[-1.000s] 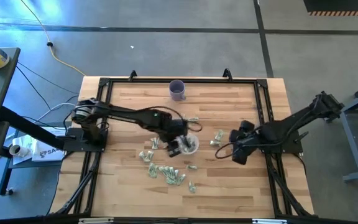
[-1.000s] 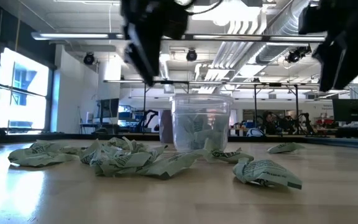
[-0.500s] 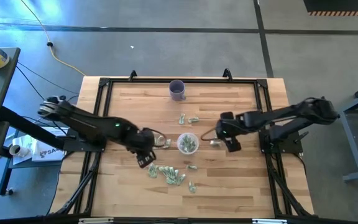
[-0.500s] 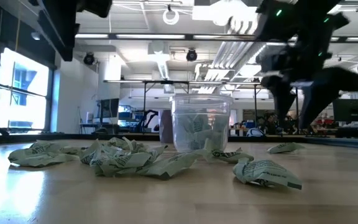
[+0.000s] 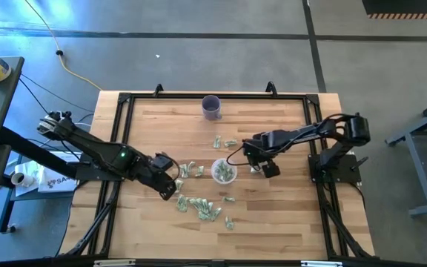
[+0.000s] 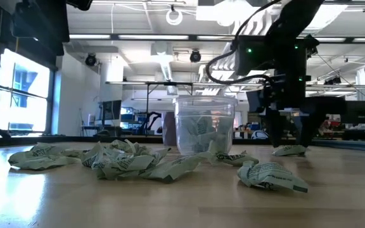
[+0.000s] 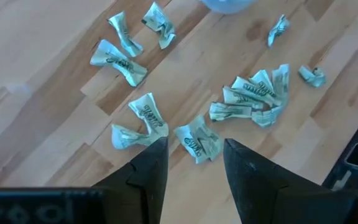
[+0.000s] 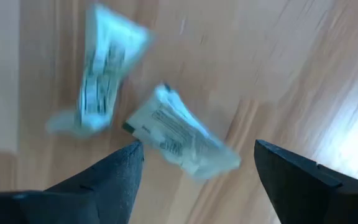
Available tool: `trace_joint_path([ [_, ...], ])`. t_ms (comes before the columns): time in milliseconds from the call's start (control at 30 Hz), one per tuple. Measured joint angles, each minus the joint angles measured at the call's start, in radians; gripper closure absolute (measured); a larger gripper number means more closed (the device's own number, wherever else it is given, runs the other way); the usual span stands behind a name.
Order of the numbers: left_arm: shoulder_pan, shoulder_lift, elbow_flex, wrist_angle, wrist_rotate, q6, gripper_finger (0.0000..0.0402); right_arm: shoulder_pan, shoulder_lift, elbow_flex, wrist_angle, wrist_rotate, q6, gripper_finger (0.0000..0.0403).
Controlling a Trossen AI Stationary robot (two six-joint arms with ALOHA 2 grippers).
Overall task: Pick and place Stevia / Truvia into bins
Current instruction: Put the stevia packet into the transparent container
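1. My left gripper [image 5: 170, 185] has left the clear cup [image 5: 224, 171] and now hangs over the loose sachets [image 7: 197, 140] on the worktop [image 5: 288, 222] left of it, fingers apart, nothing held.
2. My right gripper [image 5: 259, 165] has moved in just right of the cup, spread wide over a sachet [image 8: 182, 140], not gripping yet.
3. The cup already holds sachets; the next two picks are lined up.

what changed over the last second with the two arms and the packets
The left gripper left its spot over the clear cup and swung out to the packet pile on its own side, jaws open and empty. The right gripper reached in from the table's right side and came down over a packet beside the cup, open. Cup, purple cup and loose packets stayed put.
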Motion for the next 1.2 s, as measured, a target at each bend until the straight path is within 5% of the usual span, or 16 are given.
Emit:
trace_joint_path([
  [400, 0.000, -0.043, 0.000, -0.177, -0.016, -0.011, 0.0213, -0.033, -0.002, -0.030, 0.014, -0.116, 0.043, 0.0293],
  [600, 0.000, -0.078, 0.000, -0.236, -0.042, -0.011, 0.0213, -0.048, -0.001, -0.010, 0.001, -0.130, 0.212, 0.0393],
  [833, 0.000, -0.218, -0.173, -0.126, -0.049, -0.104, 0.0219, -0.032, -0.093, 0.138, 0.008, -0.094, 0.374, 0.0399],
  [1067, 0.001, -0.382, -0.525, 0.363, -0.001, -0.136, 0.0269, 0.034, -0.052, 0.345, 0.034, -0.275, 0.428, 0.0384],
  [1200, 0.001, -0.387, -0.620, 0.539, -0.011, -0.139, 0.0284, 0.082, 0.046, 0.432, 0.067, -0.283, 0.451, 0.0363],
])
